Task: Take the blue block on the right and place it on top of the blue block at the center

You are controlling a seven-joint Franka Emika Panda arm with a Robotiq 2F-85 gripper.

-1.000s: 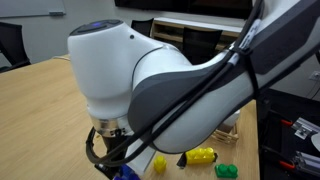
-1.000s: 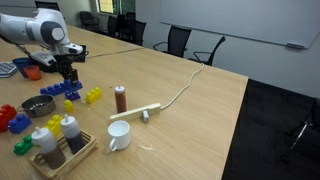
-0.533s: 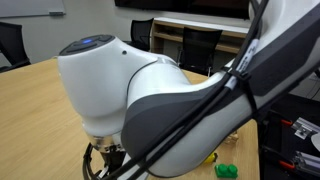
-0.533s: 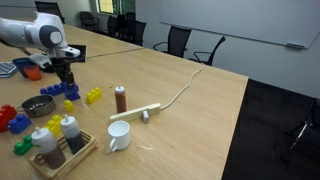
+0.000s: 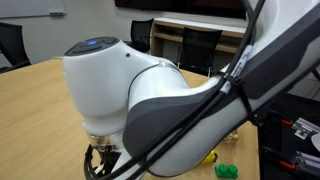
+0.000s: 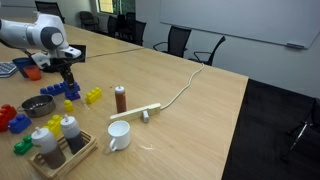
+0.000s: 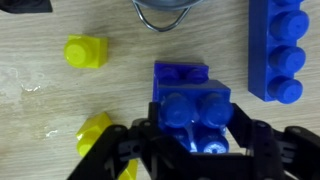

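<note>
Briefly, found little changed from half a second before. Recorded the gripper (image 6: 68,70) at the same spot above the cluster of blocks, and the wrist housing (image 5: 100,75) shifted only a touch rightward in the close exterior view. Against the frame a full second before, noted the arm (image 5: 200,100) sitting lower in that view and covering most of the yellow pieces seen then.

Observed the arm reaching low along the table (image 6: 190,110) edge, with the wrist turned straight down over the blocks.

In the wrist view, found the gripper (image 7: 190,155) closed to the width of the blue block (image 7: 197,112), with the fingers (image 7: 112,152) set against its two sides and its studs facing up. Logged that block as lying over a second blue block (image 7: 180,72), offset so that the lower one's far edge showed beyond it. Could not tell whether the two touched or stood just apart.

Moving outward, noted a long blue block (image 7: 275,50) to one side, apart from the held one. Noted a yellow block (image 7: 85,50) well off to the other side, and a second yellow block (image 7: 92,130) partly hidden under the near finger. Recorded a metal bowl (image 7: 165,10) cut off by the frame edge beyond the blocks.
</note>
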